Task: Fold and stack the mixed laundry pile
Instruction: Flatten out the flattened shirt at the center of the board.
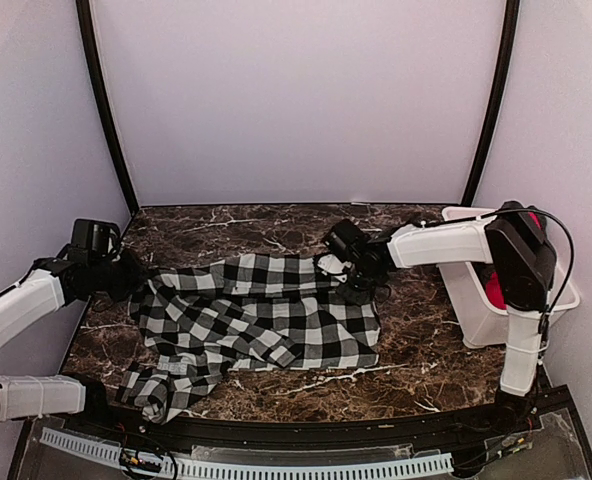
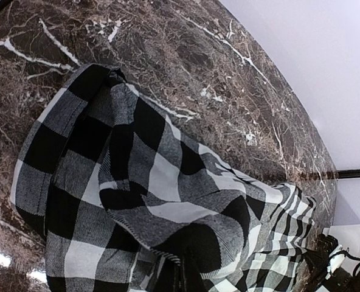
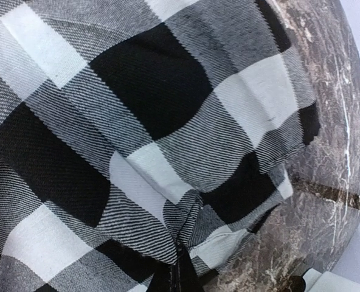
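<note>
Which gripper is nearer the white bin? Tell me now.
Right. The right gripper pinches the checked garment at its far right corner, just left of the white bin; the left gripper holds its far left end, across the table.

The checked garment (image 3: pixel 155 91) is showing as soft, matt woven cloth with a fine diagonal rib, puckering into creases where the right gripper (image 1: pixel 362 282) is pinching it. Past the cloth's edge beside the left gripper (image 1: pixel 128 276), the table (image 2: pixel 198 55) is gleaming like polished dark-brown marble, white-veined and catching glossy highlights. Behind the right gripper, the bin (image 1: pixel 468 300) is looking like smooth white plastic, and the red garment (image 1: pixel 494 290) inside is reading as matt cloth.
</note>
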